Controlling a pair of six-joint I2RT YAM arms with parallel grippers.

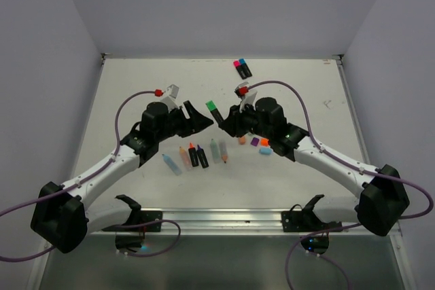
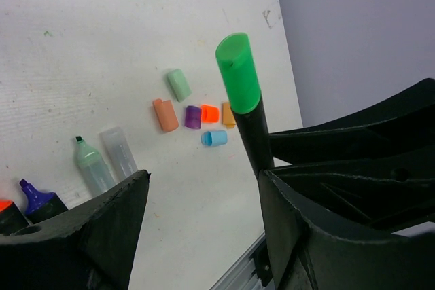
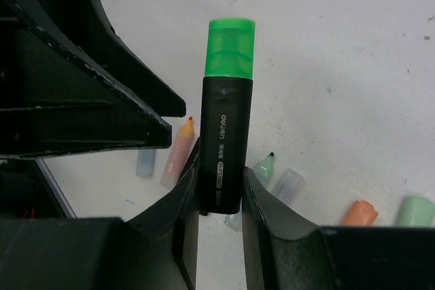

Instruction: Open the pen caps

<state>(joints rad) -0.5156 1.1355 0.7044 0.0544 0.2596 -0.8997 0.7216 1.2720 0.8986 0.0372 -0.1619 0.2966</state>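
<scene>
While the right gripper [image 3: 221, 188] is clamped on the low end of the black pen body [image 3: 223, 134], held off the table [image 1: 136, 86], its green cap [image 3: 231, 45] sticks up free; left gripper [image 2: 204, 181] stands wide just beside it, holding nothing. Risk: left closes on the body instead of the cap, or pulls off-axis and the pen twists out of that short grip onto the loose caps [image 2: 194, 115]

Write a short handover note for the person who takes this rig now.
Right gripper: jaws shut on the black highlighter, green cap still on.
Left gripper: jaws open, close to that cap, not gripping it.
Done: several uncapped pens and loose caps lie on the table.
Left: pull the green cap; two capped pens wait at the far edge.
</scene>
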